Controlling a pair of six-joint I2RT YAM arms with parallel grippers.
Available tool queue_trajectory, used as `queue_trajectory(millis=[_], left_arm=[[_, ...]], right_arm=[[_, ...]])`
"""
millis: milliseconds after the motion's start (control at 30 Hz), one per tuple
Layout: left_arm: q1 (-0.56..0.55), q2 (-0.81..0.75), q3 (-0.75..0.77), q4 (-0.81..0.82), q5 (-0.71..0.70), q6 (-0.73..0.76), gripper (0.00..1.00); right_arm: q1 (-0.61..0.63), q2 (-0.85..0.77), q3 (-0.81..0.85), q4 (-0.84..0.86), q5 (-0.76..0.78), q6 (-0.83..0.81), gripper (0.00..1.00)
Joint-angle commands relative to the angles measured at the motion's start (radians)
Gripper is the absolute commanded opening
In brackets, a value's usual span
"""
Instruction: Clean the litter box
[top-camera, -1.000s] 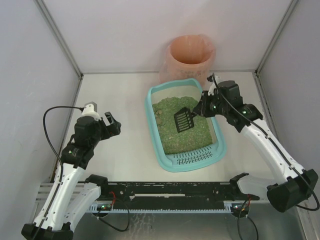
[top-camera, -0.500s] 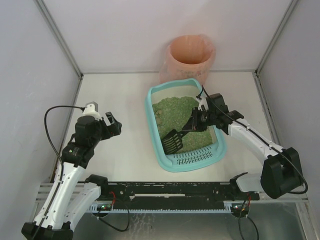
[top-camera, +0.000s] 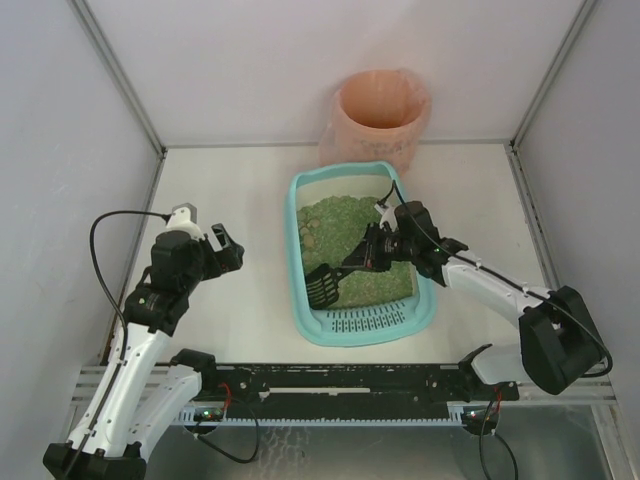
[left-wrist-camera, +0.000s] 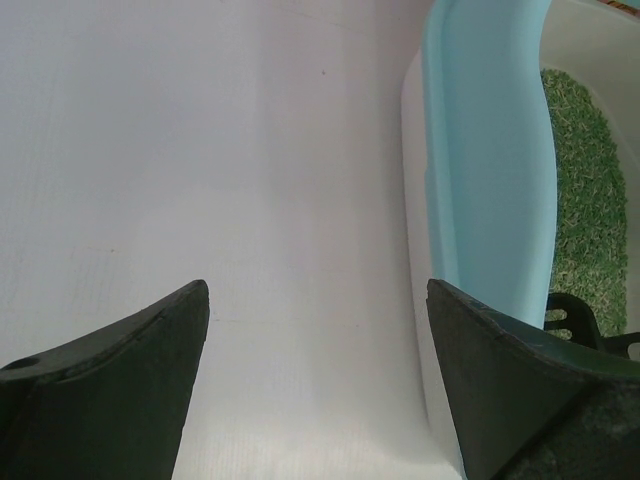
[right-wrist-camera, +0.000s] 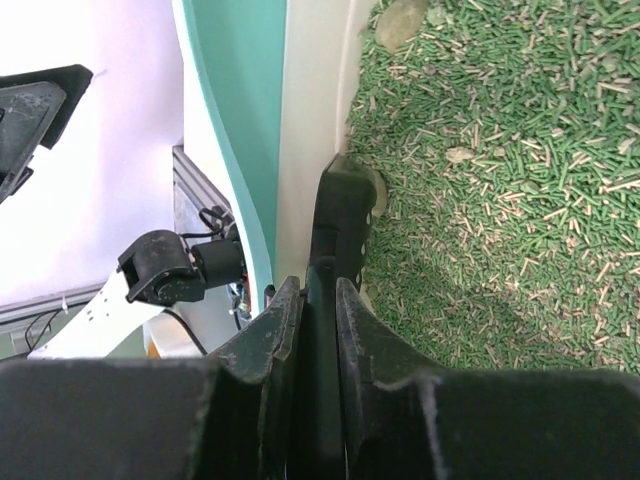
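Right gripper (top-camera: 378, 250): jaws nearly closed, clamped on the thin handle of the black slotted scoop (top-camera: 322, 286). The right wrist view confirms it, with both fingers (right-wrist-camera: 270, 340) pressed flat on the handle from either side. The scoop head (right-wrist-camera: 345, 215) sits down in the litter, hard against the box's left inner wall, near the grate end. The handle runs up and right to the gripper, which hangs over the box interior.

Left gripper (top-camera: 228, 252): jaws wide apart, holding nothing and touching nothing. It hovers over bare table (top-camera: 230, 190), left of the box. Its wrist view shows the teal rim (left-wrist-camera: 490, 170) just ahead of the right finger (left-wrist-camera: 520, 390).

Litter box (top-camera: 296, 250): light-teal tray on the table, right of centre, with the long axis running near-to-far and the slotted grate end (top-camera: 360, 322) toward the arm bases. It holds green pellet litter (right-wrist-camera: 500, 200) and a few pale clumps, one of them at the far end (right-wrist-camera: 400, 20).

Round bin (top-camera: 380, 110) with a pink bag liner: it stands just behind the box's far end. Cannot tell if they touch, or what is in it.
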Motion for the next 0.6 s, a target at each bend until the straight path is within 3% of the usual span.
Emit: queue_trajectory(millis=[0, 300, 400, 567], left_arm=[[0.008, 0.001, -0.006, 0.041, 0.005, -0.008, 0.93], [0.006, 0.007, -0.005, 0.044, 0.009, -0.008, 0.93], [0.007, 0.005, -0.006, 0.043, 0.009, -0.008, 0.93], [0.008, 0.002, -0.006, 0.044, 0.008, -0.008, 0.93]], right_arm=[[0.093, 0.014, 0.001, 0.135, -0.060, 0.110, 0.00], [0.224, 0.084, 0.002, 0.264, -0.038, 0.193, 0.00], [0.217, 0.057, 0.019, 0.176, 0.042, 0.151, 0.00], [0.196, -0.046, 0.123, -0.077, 0.355, -0.002, 0.00]])
